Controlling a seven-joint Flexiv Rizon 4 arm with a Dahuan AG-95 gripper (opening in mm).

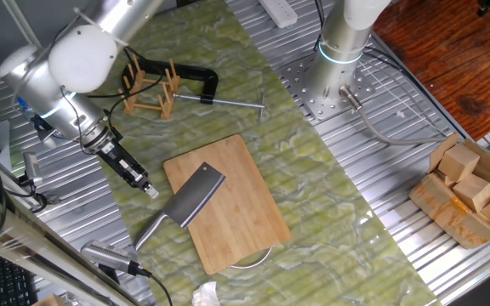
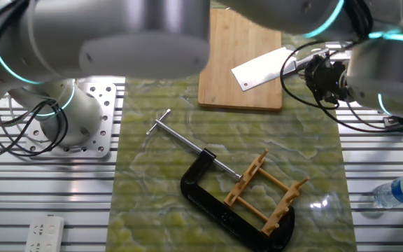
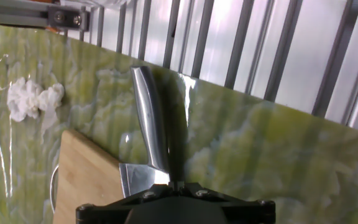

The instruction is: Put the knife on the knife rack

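The knife (image 1: 196, 195) lies with its broad grey blade on the bamboo cutting board (image 1: 236, 212) and its silver handle (image 1: 149, 231) sticking out over the green mat. It also shows in the other fixed view (image 2: 261, 68) and the hand view (image 3: 150, 124). My gripper (image 1: 148, 189) hovers just left of the blade, above the mat, near where handle and blade meet. Its fingers look pressed together with nothing between them (image 3: 176, 185). The knife rack (image 1: 150, 89), light wood with upright pegs, stands at the far end of the mat and shows in the other fixed view (image 2: 268, 192).
A black C-clamp (image 1: 196, 78) with a metal rod lies right by the rack. A crumpled white tissue (image 3: 33, 98) lies on the mat near the handle's end. A cardboard box of wood blocks (image 1: 470, 191) sits at the right. The arm's base (image 1: 343, 51) stands to the right of the mat.
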